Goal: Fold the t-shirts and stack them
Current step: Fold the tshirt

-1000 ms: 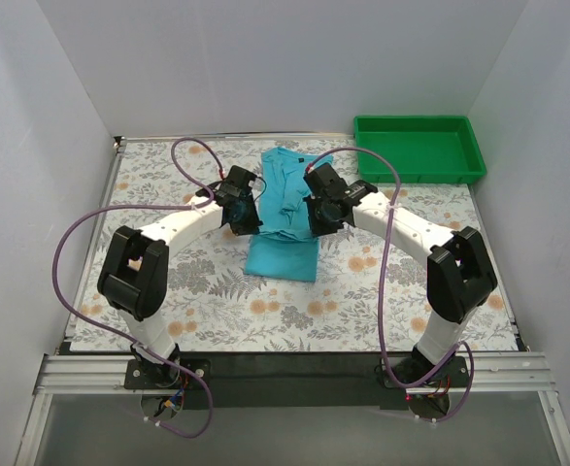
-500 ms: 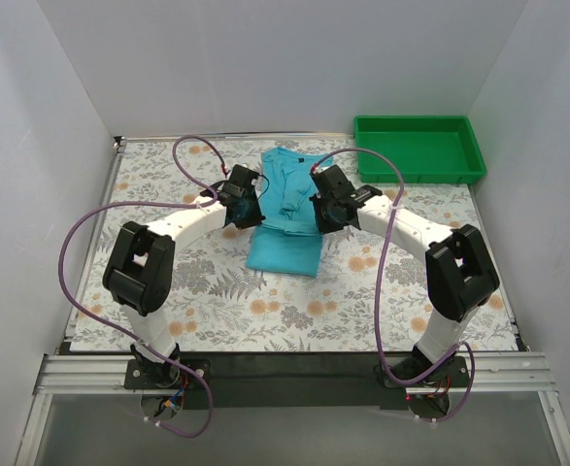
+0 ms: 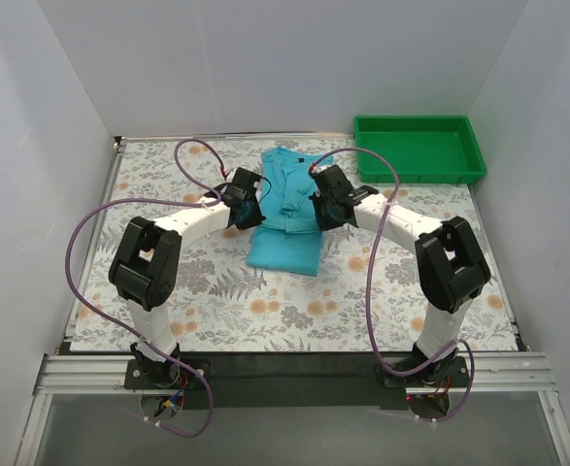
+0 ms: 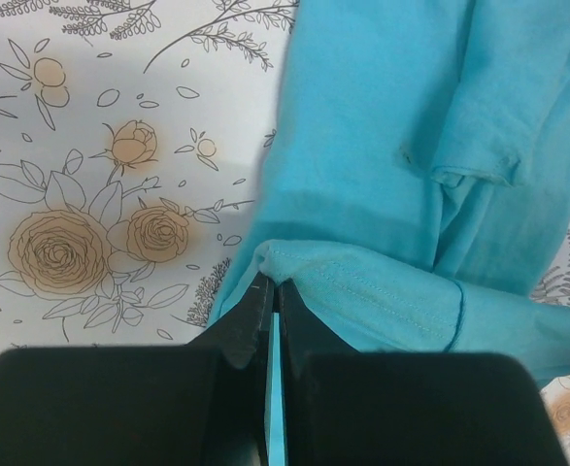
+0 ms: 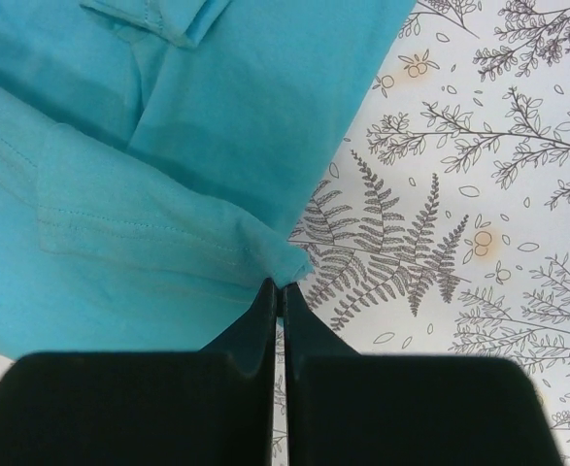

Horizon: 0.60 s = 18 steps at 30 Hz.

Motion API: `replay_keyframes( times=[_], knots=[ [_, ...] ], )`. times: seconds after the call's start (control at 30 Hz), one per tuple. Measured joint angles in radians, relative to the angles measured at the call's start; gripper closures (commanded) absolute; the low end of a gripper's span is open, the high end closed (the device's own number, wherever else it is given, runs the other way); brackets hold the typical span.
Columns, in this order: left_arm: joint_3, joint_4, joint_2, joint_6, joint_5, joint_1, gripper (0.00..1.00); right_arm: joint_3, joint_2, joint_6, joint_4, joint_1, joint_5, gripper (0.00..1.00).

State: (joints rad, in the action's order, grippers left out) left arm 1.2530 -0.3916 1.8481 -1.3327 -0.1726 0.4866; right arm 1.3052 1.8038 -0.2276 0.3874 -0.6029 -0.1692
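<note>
The turquoise-blue t-shirt (image 3: 286,209) lies lengthwise at the middle back of the floral table, its sides folded in. My left gripper (image 3: 249,207) is shut on the shirt's left hem corner; the left wrist view shows the stitched hem (image 4: 362,291) pinched at the fingertips (image 4: 255,296). My right gripper (image 3: 321,207) is shut on the right hem corner; the right wrist view shows the cloth corner (image 5: 285,262) caught between the fingertips (image 5: 265,291). Both hold the hem raised over the shirt's middle. The collar end is toward the back wall.
A green plastic tray (image 3: 419,149) stands at the back right corner of the table. The floral tablecloth (image 3: 217,301) covers the surface. Purple cables loop over both arms. White walls close in the left, back and right sides.
Both grippers have carried the near hem farther toward the back, over the shirt. The visible near part of the shirt is shorter than one second ago.
</note>
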Motion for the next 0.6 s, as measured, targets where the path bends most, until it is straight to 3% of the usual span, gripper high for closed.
replay_keyframes(
  times=[0.33, 0.37, 0.4, 0.43, 0.47, 0.6],
  knots=[
    [0.000, 0.013, 0.058, -0.003, -0.014, 0.000, 0.98, 0.000, 0.078, 0.031, -0.035, 0.008, 0.009, 0.99],
    [0.000, 0.013, 0.059, -0.002, -0.015, 0.000, 0.95, 0.000, 0.082, 0.034, -0.040, 0.008, 0.009, 0.91],
    [0.000, 0.014, 0.060, -0.001, -0.016, 0.000, 0.84, 0.000, 0.086, 0.037, -0.044, 0.008, 0.010, 0.86],
    [0.001, 0.016, 0.060, 0.004, -0.017, 0.000, 0.80, 0.000, 0.089, 0.039, -0.045, 0.008, 0.011, 0.82],
    [0.001, 0.017, 0.060, 0.006, -0.021, 0.000, 0.74, 0.000, 0.090, 0.045, -0.047, 0.008, 0.010, 0.72],
    [0.001, 0.005, 0.053, 0.010, -0.041, -0.001, 0.50, 0.001, 0.089, 0.057, -0.046, 0.013, 0.009, 0.60]
  ],
)
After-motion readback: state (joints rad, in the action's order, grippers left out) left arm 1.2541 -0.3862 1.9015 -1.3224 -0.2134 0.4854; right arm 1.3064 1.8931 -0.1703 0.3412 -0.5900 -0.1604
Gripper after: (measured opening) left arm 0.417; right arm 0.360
